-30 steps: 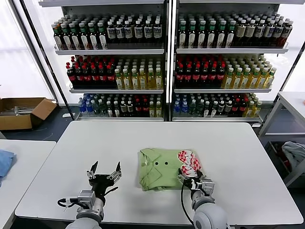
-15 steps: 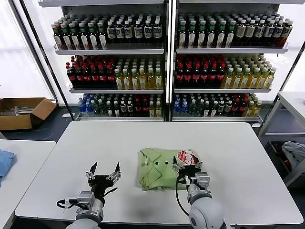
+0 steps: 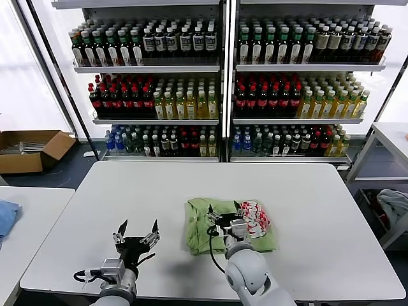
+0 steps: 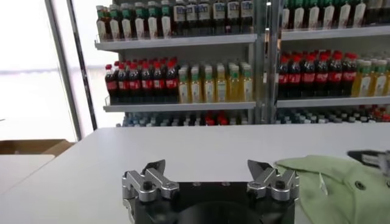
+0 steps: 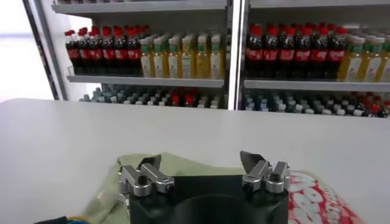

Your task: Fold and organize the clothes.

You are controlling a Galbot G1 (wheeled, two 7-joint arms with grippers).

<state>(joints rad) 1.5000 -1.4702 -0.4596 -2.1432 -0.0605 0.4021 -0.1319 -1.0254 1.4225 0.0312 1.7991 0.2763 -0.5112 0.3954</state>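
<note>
A folded light green shirt (image 3: 220, 226) with a red-and-white checkered print lies near the middle of the white worktop (image 3: 331, 210). The right gripper (image 3: 227, 222) hovers over it, fingers apart and empty. The left gripper (image 3: 136, 234), also spread, waits beside the shirt.

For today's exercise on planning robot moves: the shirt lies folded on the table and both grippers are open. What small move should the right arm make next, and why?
Probably lower the right gripper onto the shirt and close on an edge to shift it. That gripper hangs open over the shirt's middle, holding nothing, and the shirt already lies as a compact fold on the table. The left gripper waits open, off to the shirt's left.
</note>
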